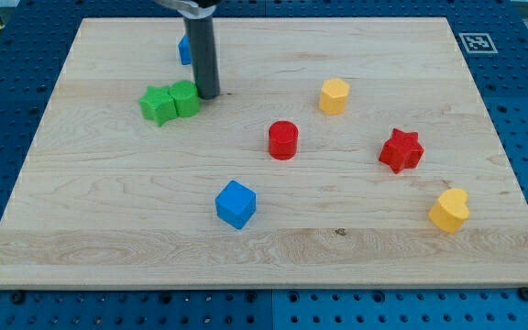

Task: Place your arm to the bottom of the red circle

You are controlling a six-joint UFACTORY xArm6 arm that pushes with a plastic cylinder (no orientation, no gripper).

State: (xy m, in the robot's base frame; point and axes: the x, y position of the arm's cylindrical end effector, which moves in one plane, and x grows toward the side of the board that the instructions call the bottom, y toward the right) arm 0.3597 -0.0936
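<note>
The red circle [282, 139] stands near the middle of the wooden board [108, 229]. My tip [208, 94] rests on the board at the upper left, touching the right side of a green cylinder [186, 98]. A green star [158, 104] sits against that cylinder's left side. The tip is well to the upper left of the red circle. A blue block [184, 49] shows partly behind the rod.
A blue cube [236, 203] lies below and left of the red circle. A yellow hexagon [334, 95] is to its upper right, a red star [401, 150] to its right, a yellow heart [449, 210] at the lower right.
</note>
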